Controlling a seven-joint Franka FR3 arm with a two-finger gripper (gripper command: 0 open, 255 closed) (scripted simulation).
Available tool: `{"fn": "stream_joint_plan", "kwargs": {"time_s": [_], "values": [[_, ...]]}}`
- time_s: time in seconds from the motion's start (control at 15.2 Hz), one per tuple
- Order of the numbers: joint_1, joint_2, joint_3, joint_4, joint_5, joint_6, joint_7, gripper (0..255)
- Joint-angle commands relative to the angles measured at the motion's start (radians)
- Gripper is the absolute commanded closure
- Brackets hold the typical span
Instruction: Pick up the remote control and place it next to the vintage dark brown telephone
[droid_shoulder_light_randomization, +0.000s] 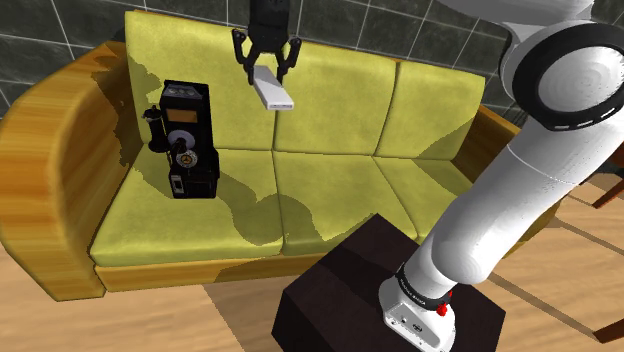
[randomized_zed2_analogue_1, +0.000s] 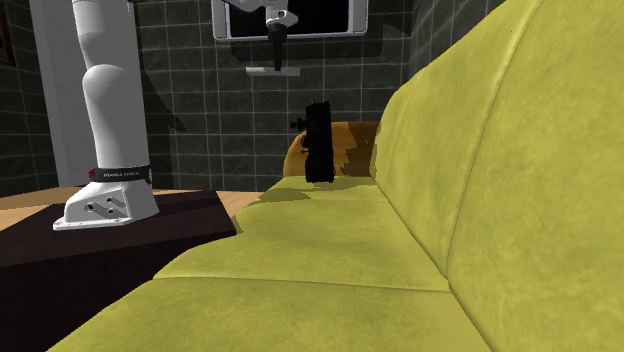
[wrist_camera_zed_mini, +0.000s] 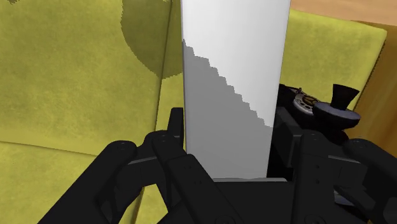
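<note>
1. High over the sofa's backrest, the black gripper has the white remote pinched between its fingers, well clear of the cushions.
2. The wrist view backs that up. The remote runs straight out from the hand, with the fingers pressed on both long edges, parted only by the remote's own width.
3. In the shoulder view, the remote's free end slants toward 5 o'clock from the gripper.
4. The telephone, dark and boxy, stands upright on the end seat cushion of the yellow-green sofa. It is at about 8 o'clock from the remote and well apart from it.
5. In the wrist view, the telephone peeks out just past one edge of the remote.
6. In the second exterior view, the telephone stands at the far end of the sofa. The gripper hangs at 11 o'clock from it, against a dark tiled wall.
7. The white arm rises from the dark stand, which sits on a wooden floor.
</note>
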Motion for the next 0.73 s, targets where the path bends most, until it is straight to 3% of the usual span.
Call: {"fn": "stream_joint_plan", "kwargs": {"time_s": [0.0,0.66], "values": [[0.007,0.011,0.008,0.001,-0.002,0.009,0.017,255],[0.006,-0.018,0.006,-0.168,0.005,0.151,0.014,255]]}}
